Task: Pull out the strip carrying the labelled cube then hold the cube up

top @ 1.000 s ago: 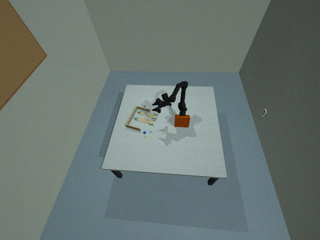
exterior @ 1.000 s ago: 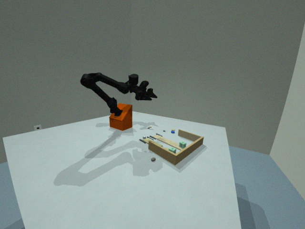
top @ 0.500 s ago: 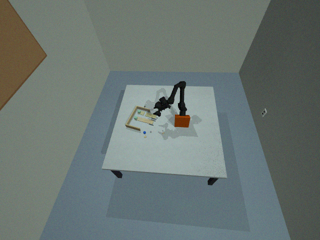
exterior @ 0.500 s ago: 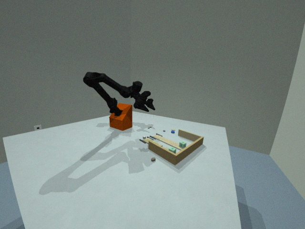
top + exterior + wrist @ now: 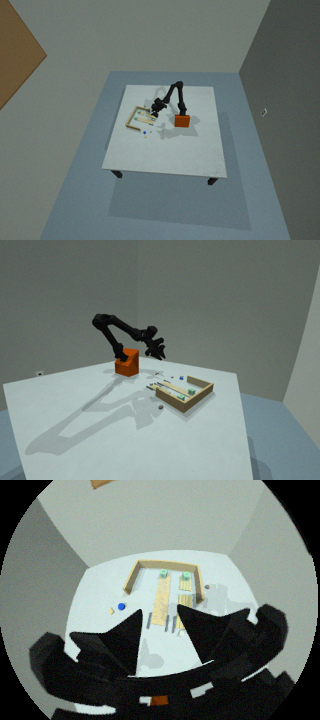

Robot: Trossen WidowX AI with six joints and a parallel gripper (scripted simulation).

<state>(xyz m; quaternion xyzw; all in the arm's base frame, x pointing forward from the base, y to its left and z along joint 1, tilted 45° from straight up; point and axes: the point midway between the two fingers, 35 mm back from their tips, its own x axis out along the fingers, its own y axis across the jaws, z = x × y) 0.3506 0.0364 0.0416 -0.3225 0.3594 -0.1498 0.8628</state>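
While the gripper (image 5: 158, 353) hung half-open and empty, both strips (image 5: 176, 388) and their green cubes (image 5: 191, 391) lay below and ahead of it, so it first needed to pick the unbroken strip's near end.

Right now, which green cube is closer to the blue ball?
The cube on the long strip, on the side of the tray nearest the ball. The other cube sits by the opposite wall.
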